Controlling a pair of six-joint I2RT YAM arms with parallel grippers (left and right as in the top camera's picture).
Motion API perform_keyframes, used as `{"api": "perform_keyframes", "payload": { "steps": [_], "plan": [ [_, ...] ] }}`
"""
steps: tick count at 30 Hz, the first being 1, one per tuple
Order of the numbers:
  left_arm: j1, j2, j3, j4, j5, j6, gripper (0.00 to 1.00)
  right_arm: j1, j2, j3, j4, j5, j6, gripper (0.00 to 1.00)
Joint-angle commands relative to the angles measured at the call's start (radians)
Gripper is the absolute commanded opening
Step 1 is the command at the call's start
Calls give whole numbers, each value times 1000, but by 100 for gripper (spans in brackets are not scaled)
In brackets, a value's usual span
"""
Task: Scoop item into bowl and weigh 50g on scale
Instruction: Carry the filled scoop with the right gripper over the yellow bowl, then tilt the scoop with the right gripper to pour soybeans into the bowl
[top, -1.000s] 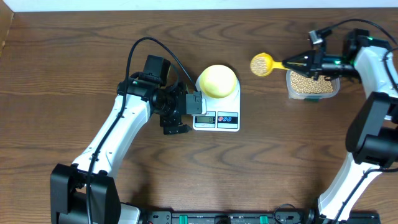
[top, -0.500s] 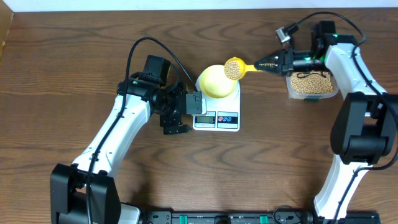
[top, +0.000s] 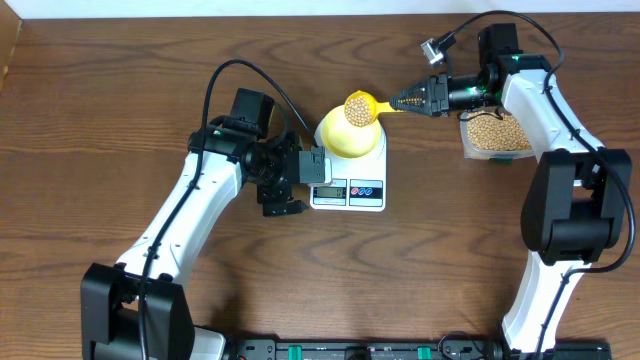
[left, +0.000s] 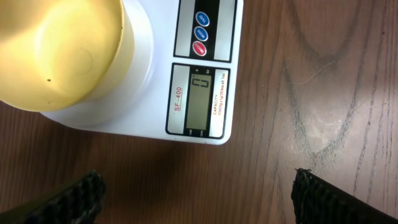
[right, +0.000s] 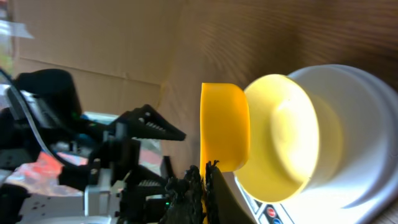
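Note:
The pale-yellow bowl (top: 349, 130) stands on the white scale (top: 349, 185); it also shows in the left wrist view (left: 56, 50) and the right wrist view (right: 280, 134). The scale's display (left: 199, 99) reads 0. My right gripper (top: 418, 100) is shut on the handle of a bright yellow scoop (top: 361, 108) that carries tan beans over the bowl's far rim; the scoop cup shows in the right wrist view (right: 224, 127). More beans fill a clear tub (top: 497, 133). My left gripper (top: 283, 205) is open and empty above the table beside the scale's display end.
The left arm reaches over the table left of the scale. The right arm reaches in from the right over the clear tub. Bare wood surrounds the scale (left: 323, 93).
My right gripper has carried the loaded scoop left from above the tub to over the bowl. The left arm has not moved.

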Motion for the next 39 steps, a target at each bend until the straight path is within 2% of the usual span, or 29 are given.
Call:
{"api": "perform_keyframes", "payload": {
  "steps": [1,15,29,39],
  "plan": [
    [5,-11,-3,-2,23,3,98,8,-12,18,2,35,16,1],
    [5,-11,-3,-2,23,3,98,53,-175,21,-2,301,-38,1],
    [5,-11,-3,-2,23,3,98,185,-190,21,3,638,-217,1],
    [5,-11,-3,-2,24,3,97,224,-190,21,16,670,-218,1]
  ]
}}
